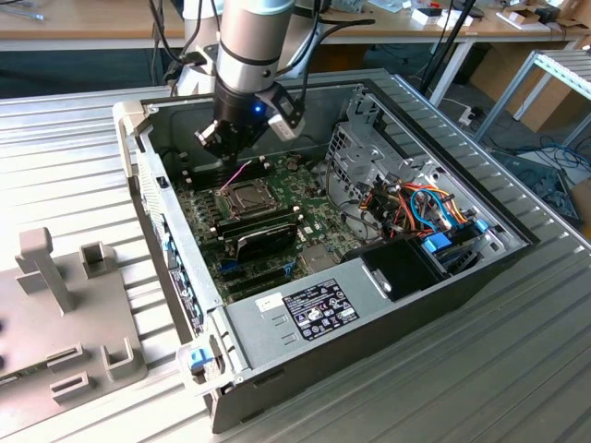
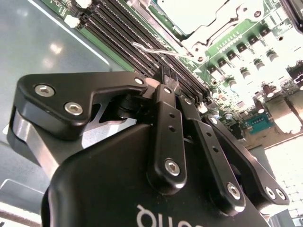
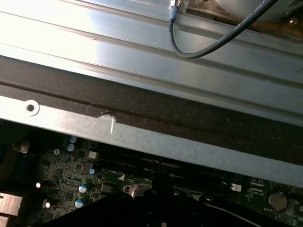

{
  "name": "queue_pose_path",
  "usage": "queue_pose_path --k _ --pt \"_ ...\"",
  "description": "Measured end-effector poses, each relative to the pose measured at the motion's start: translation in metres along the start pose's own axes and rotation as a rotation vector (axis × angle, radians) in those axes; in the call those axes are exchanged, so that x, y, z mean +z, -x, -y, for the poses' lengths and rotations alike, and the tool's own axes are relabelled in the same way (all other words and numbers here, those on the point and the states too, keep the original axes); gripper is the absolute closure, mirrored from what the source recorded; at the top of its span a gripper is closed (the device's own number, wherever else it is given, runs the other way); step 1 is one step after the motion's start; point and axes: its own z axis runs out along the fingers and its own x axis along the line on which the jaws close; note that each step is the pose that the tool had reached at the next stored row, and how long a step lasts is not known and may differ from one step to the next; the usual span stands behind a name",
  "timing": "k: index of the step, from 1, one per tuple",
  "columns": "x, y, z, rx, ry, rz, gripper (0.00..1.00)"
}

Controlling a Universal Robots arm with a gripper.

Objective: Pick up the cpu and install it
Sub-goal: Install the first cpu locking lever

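Cpu [image 2: 188, 12]: flat under hinged socket frame [image 2: 213, 38], appears seated. Your gripper [image 2: 166, 76]: fingers [image 2: 163, 106] pressed together, holding nothing, tips near wire lever [image 2: 151, 48]; narrow tip suits nudging thin wire.

Room light: bright and even; the ribbed table [image 1: 65, 115] shines pale.
Inside the computer case [image 1: 416, 318]: dimmer, walls shading the motherboard [image 1: 305, 198].
Second wrist view: board washed white by glare; gripper [image 2: 168, 80] dark, with glints.
First wrist view: metal rail [image 3: 142, 137] gleams, board below in shadow.
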Motion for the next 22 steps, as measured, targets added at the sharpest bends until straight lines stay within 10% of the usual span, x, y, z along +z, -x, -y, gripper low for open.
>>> queue_pose_path --k 22 --pt "0.0048 0.0003 0.0075 -0.040 0.0016 -0.0054 0.89"
